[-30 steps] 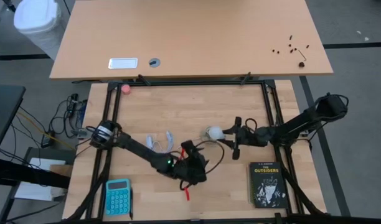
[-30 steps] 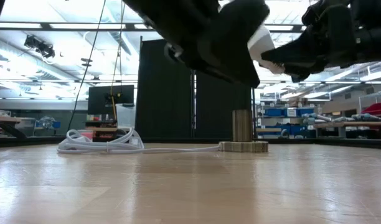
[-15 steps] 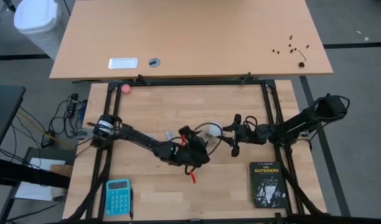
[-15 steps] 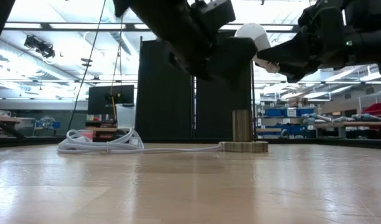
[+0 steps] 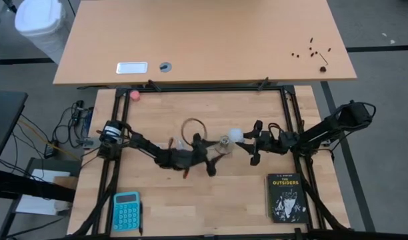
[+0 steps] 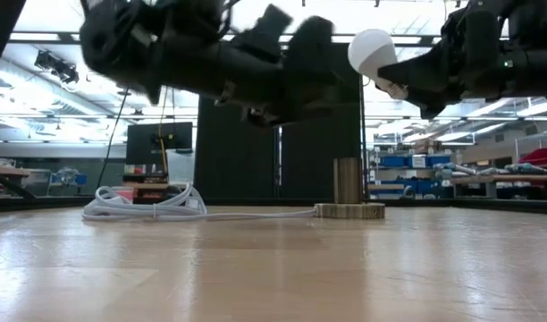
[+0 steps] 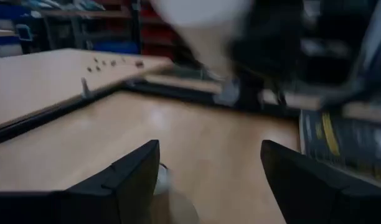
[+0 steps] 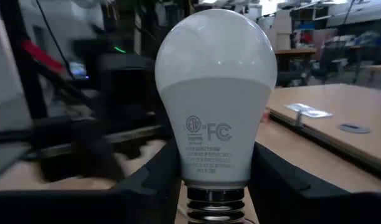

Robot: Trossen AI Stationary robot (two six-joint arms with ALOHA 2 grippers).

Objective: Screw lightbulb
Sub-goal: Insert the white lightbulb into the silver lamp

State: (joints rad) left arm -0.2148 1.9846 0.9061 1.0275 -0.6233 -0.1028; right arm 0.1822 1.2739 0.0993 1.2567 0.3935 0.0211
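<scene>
Wooden table (image 5: pixel 211 200), workshop behind; right hand (image 5: pixel 247 141) gripping lightbulb (image 5: pixel 236 135), left hand (image 5: pixel 216 157) open.

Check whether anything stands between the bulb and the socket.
Nothing visible does. The right claw holds the bulb up just beside the socket, whose top shows uncovered from above. The open left claw sits close beside the socket, not over it.

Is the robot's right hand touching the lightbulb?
Touching. In the right wrist view the right gripper has its dark fingers pressed against both sides of the lightbulb near its screw base, with no gap showing.
</scene>
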